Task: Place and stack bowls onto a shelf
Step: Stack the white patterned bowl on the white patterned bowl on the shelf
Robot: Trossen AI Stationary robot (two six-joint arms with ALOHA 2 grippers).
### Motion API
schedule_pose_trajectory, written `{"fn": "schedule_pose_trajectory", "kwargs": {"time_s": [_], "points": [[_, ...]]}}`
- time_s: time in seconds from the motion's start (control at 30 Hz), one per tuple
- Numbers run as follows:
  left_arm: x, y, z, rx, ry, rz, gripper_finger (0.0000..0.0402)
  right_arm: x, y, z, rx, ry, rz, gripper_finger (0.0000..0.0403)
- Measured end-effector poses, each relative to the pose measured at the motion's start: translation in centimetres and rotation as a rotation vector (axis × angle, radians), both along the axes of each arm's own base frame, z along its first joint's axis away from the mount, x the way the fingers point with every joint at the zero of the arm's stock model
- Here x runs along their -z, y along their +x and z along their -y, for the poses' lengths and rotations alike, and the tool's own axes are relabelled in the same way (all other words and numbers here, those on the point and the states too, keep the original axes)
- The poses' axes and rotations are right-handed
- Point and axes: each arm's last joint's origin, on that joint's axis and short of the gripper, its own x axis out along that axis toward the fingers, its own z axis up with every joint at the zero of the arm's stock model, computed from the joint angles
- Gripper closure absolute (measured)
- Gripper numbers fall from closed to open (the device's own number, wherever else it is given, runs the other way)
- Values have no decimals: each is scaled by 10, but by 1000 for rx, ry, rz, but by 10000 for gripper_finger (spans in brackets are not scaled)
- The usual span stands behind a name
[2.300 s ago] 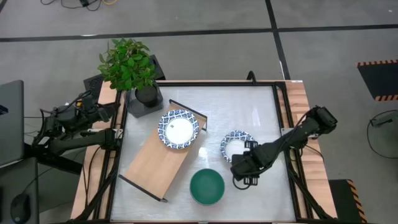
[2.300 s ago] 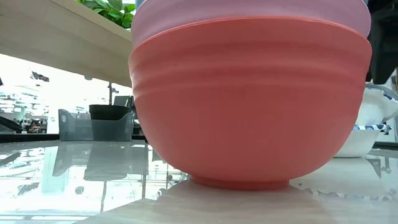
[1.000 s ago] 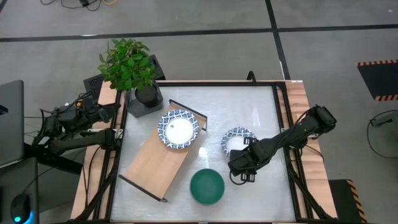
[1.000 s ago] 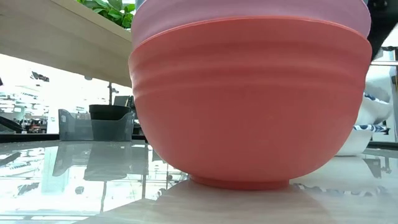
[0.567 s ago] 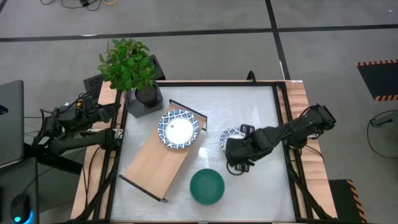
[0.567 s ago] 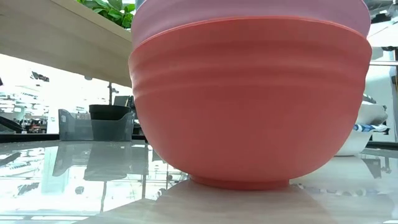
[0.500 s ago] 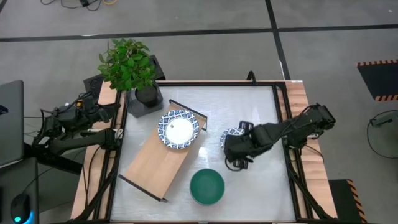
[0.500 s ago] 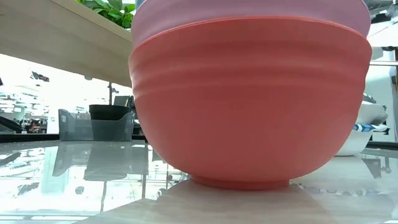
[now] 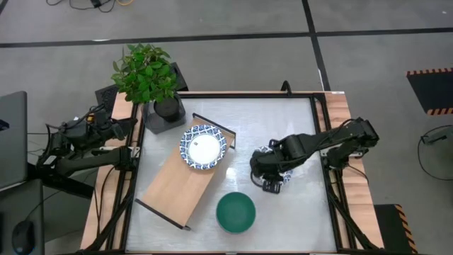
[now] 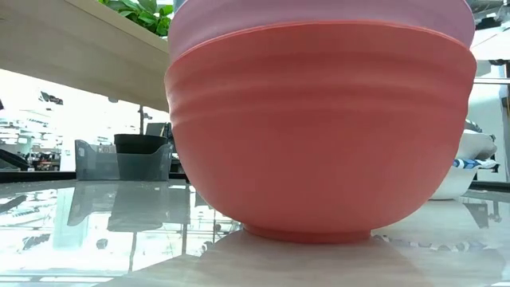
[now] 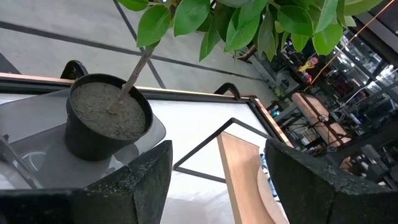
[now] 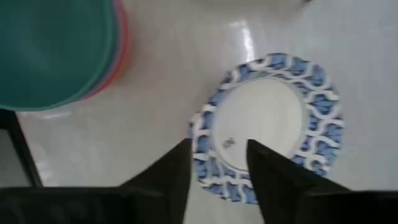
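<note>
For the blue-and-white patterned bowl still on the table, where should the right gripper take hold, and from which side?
Judging by its pose, the rim is best: the blue-and-white patterned bowl sits upright and open on the white table, so its thin patterned edge offers the only pinchable part. The right gripper hangs open directly above that edge; coming straight down, one finger inside and one outside, looks sensible.

Both arms are dark, nearly black, built of jointed tubular segments with loose black cables trailing alongside. The left gripper [image 11: 214,180] has broad matte fingers [image 11: 134,186] with a coarse, grainy surface; the right gripper [image 12: 216,168] shows smoother, tapering black fingers [image 12: 168,177].
</note>
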Motion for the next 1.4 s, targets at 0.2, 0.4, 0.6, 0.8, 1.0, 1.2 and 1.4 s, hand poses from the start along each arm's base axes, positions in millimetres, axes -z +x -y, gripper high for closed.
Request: {"fn": "schedule_pose_trajectory", "kwargs": {"time_s": [0.2, 0.4, 0.6, 0.8, 1.0, 1.2, 1.4], "points": [[0, 0, 0, 2, 5, -5, 159, 21, 11, -16, -36, -16, -26, 177], [1, 0, 0, 2, 3, -13, 159, 50, 13, -29, -56, -6, -91, 188], [1, 0, 0, 0, 8, -16, 159, 76, 8, -37, -36, -10, -117, 195], [1, 0, 0, 0, 12, -18, 159, 98, -1, -33, -11, -35, -184, 196], [1, 0, 0, 3, 2, -10, 159, 98, -3, -33, -32, -2, -197, 196], [1, 0, 0, 3, 0, -8, 159, 90, -6, -28, -26, -1, -173, 196], [1, 0, 0, -3, 4, -11, 159, 90, -1, -19, -40, -8, -160, 195]]}}
